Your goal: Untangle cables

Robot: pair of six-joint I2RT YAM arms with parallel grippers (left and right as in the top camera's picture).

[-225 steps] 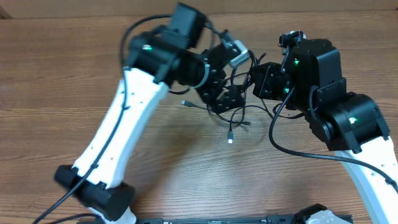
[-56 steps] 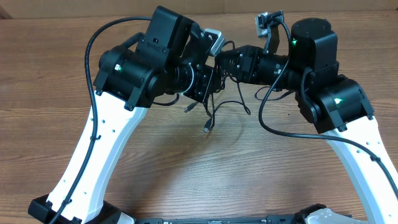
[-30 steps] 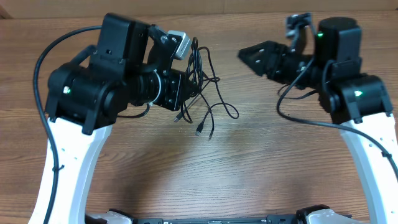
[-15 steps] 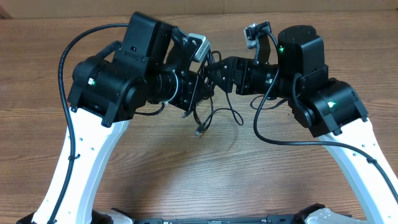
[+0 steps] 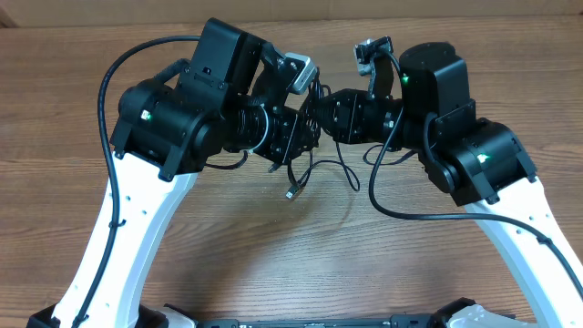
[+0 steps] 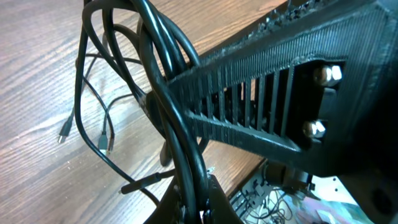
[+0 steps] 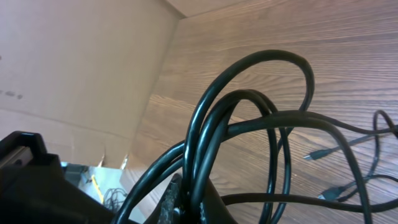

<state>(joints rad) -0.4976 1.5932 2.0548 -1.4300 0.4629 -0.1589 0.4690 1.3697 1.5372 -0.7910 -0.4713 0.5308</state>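
Two arms, one knot of cables

Two arms, the left arm [image 5: 173, 118] and the right arm [image 5: 455, 137], lean in from opposite sides of a brown wood-grain counter [image 5: 273, 264], with their heads almost touching over its far half. The cables [image 5: 314, 169] hang between them, thin black loops with a silver-tipped plug [image 5: 291, 192] dangling below. A pale cardboard strip [image 5: 137, 9] edges the far side.

Left wrist view: the left jaws are clamped together on the cable bundle at the bottom edge. A ribbed black finger [image 6: 261, 106] of the other arm crosses just beside it.

Right wrist view: the right jaws look pinched on the same bundle, with loops arching above. A cardboard wall [image 7: 74, 62] stands beyond the counter
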